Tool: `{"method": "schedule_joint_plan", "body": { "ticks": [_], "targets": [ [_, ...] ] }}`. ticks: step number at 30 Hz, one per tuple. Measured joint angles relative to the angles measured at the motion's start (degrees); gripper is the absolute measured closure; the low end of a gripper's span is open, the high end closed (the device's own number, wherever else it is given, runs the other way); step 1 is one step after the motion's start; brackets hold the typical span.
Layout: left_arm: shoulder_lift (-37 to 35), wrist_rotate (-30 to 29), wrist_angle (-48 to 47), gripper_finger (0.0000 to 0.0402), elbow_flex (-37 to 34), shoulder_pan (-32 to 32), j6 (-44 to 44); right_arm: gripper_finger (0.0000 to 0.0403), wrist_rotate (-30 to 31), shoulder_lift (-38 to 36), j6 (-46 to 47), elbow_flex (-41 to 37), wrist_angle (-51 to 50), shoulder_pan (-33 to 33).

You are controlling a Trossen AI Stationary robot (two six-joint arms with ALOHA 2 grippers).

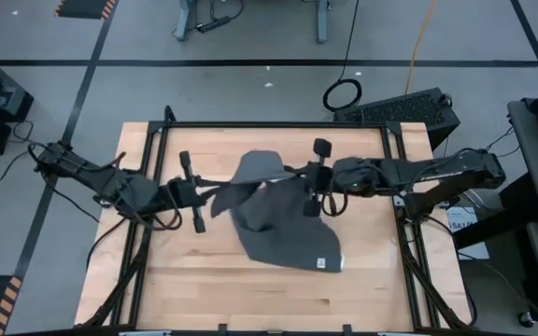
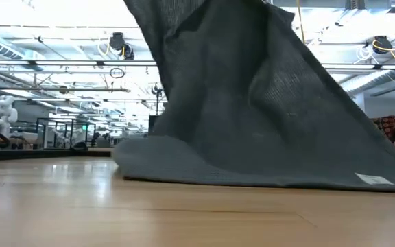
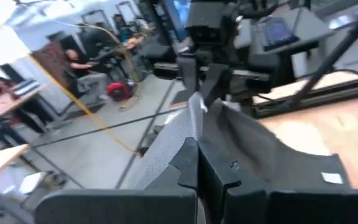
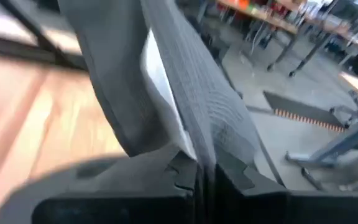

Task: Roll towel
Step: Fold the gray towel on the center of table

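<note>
Left gripper (image 1: 215,193) sits left of table centre, fingers pinched on one edge of the towel (image 1: 283,219); its wrist view shows the cloth clamped between the closed fingertips (image 3: 188,163) and running up to the other arm. Towel hangs between the two arms mid-table, upper part lifted, lower part with the white tag (image 1: 323,262) draped onto the wooden table (image 1: 204,289); the low view has the tag (image 2: 374,180) lying flat near the trailing edge resting on the wood. Right gripper (image 1: 306,177) is right of centre, likewise clamped on an edge, fabric squeezed between its fingers (image 4: 185,171). Handling, my read: light, fully limp, no stiffness, so it sags and folds wherever unsupported; the knit weave looks grippy rather than slick, nothing fragile. Best hold is at corners or along one short edge, both grips on the same edge, so it lays flat before rolling. Mid-cloth pinches will bunch it.
</note>
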Motion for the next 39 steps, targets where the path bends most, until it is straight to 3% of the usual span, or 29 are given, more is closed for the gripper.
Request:
{"method": "schedule_joint_plan", "body": {
  "ticks": [11,13,19,22,28,34,36,39],
  "targets": [
    [7.0,3.2,-3.8,0.0401,-5.1,8.2,-6.3,0.0313,9.7,3.7,15.5,-4.8,-22.3,0.1],
    [7.9,4.0,-3.8,0.0401,-5.2,8.8,-6.3,0.0298,7.2,3.8,18.4,-5.0,-27.6,0.1],
    [9.5,8.7,-4.1,0.0401,-5.2,10.3,-8.2,0.026,-8.8,3.6,26.0,-5.4,-36.9,0.5],
    [10.4,10.1,-5.0,0.0401,-5.2,10.3,-8.7,0.0246,-9.5,3.6,26.1,-7.4,-37.3,1.5],
    [11.8,10.5,-6.9,0.0401,-5.2,10.3,-10.7,0.0239,-1.5,3.6,27.5,-15.1,-29.4,1.4],
    [11.9,10.3,-9.5,0.0401,-5.2,10.3,-13.9,0.0238,-2.9,3.6,23.0,-20.6,-19.6,-0.8],
    [11.9,8.1,-11.1,0.0401,-5.2,10.3,-15.2,0.0238,-2.5,3.6,20.4,-20.6,-18.1,-1.6],
    [11.9,-2.6,-14.8,0.0401,-5.2,11.2,-18.3,0.0238,3.2,3.6,16.6,-20.6,-15.5,-3.1]
  ]
}}
